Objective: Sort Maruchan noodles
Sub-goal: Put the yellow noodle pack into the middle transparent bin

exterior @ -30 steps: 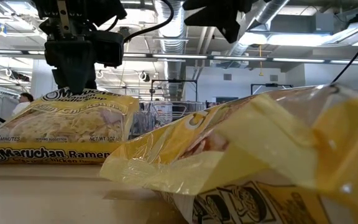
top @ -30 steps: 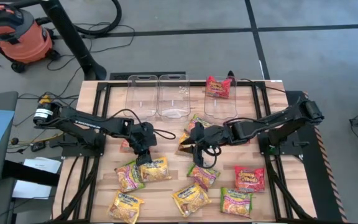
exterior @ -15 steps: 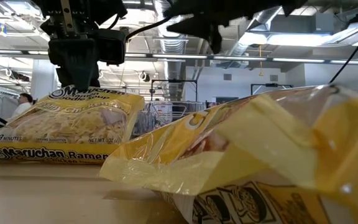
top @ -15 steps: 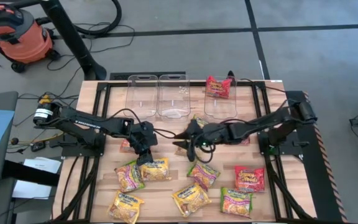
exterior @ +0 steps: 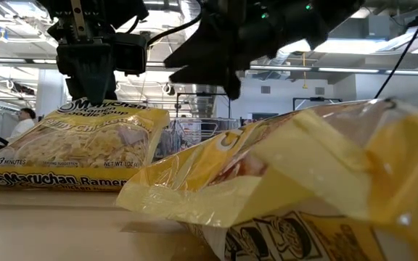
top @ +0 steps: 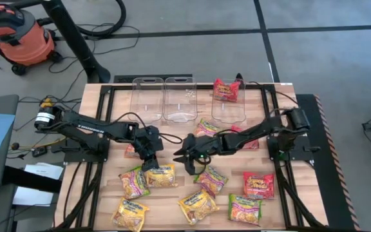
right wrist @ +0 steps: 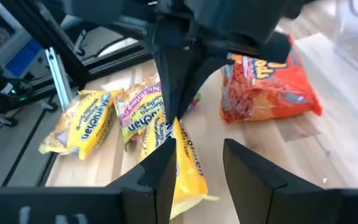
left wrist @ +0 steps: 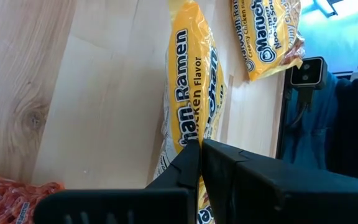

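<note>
Maruchan noodles packets lie scattered over the near half of the wooden table [top: 102, 193]. My left gripper [top: 150, 161] is shut on a yellow packet [top: 161, 175], also seen as the yellow packet [exterior: 71, 148] in the low view. My right gripper [top: 181, 158] hangs open just right of it, above the table, with nothing between its fingers [right wrist: 157, 174]. In the right wrist view the left gripper [right wrist: 176, 93] and the yellow packet [right wrist: 185, 165] show straight ahead. A red-orange packet [top: 226, 89] sits in the right clear bin [top: 229, 109]. My left gripper pinches the yellow packet's far edge [left wrist: 182, 134] between its two shut fingers, coming slanting down from the table's left and far side. That edge [exterior: 85, 110] is raised, so the packet tilts, and its near edge [exterior: 49, 185] rests on the table.
Three clear bins [top: 179, 100] stand along the far edge. Green-and-pink packets [top: 134, 182] [top: 210, 179], yellow ones [top: 131, 212] [top: 198, 205] and red-orange ones [top: 257, 185] [right wrist: 266, 87] lie around both grippers. One yellow packet [exterior: 303, 188] fills the low view's foreground.
My right gripper has come down and gone toward the table's left, closing on my left gripper and the yellow packet. Its fingers have stayed open.
</note>
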Controlling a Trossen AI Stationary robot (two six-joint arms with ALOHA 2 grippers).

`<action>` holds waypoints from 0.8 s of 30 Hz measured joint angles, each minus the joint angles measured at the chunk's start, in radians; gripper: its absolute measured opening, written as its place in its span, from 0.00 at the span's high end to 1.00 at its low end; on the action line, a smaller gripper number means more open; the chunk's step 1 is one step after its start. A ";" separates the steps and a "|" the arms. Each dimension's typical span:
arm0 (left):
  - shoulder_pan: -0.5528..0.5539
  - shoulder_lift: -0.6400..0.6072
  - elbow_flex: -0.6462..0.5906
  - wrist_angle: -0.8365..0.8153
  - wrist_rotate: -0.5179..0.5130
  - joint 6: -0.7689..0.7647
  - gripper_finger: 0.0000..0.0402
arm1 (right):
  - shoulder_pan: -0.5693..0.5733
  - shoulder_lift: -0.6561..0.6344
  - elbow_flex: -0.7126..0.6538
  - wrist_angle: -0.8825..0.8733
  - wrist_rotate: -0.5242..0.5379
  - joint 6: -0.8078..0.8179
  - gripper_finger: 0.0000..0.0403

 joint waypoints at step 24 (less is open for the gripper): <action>0.000 0.000 0.000 0.009 -0.013 -0.005 1.00 | -0.033 0.159 0.139 -0.053 -0.174 0.025 0.39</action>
